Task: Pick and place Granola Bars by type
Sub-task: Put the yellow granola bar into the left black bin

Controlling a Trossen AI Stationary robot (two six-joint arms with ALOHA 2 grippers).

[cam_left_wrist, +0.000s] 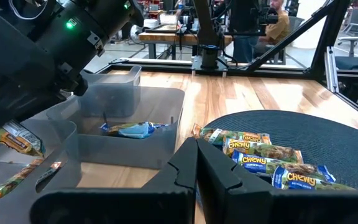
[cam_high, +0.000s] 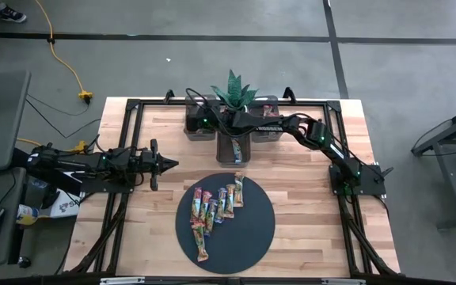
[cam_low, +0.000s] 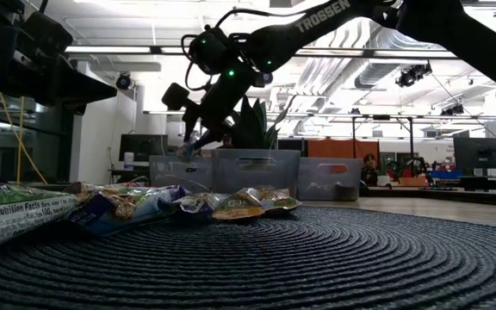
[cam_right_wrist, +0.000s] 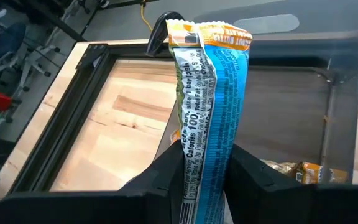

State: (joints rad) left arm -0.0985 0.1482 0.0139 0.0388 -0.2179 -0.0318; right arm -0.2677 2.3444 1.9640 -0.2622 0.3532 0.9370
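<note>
Several granola bars (cam_high: 216, 204) lie side by side on a dark round mat (cam_high: 252, 237) near the table's front. My right gripper (cam_right_wrist: 207, 165) reaches over the leftmost of three grey bins (cam_low: 179, 172) at the far edge, shut on a blue and orange granola bar (cam_right_wrist: 207, 106). An orange-wrapped bar (cam_right_wrist: 303, 171) lies in the bin below it, and a blue bar (cam_left_wrist: 132, 129) lies in the middle bin (cam_left_wrist: 129, 140). My left gripper (cam_high: 165, 164) is shut and holds nothing, level above the table's left side, pointing toward the mat. My right gripper pinches the granola bar between its two fingers at the bar's near end (cam_right_wrist: 207, 155). The bar runs on past the fingertips, and its crimped far end (cam_right_wrist: 207, 34) is free. The fingers slant down from the table's right. The bar is lifted clear above the leftmost bin.
A green potted plant (cam_high: 232, 91) stands behind the bins. A black frame (cam_high: 133, 107) runs round the table's far and side edges. Bare wood lies between the mat and the bins (cam_high: 307, 166). People and desks show in the room beyond.
</note>
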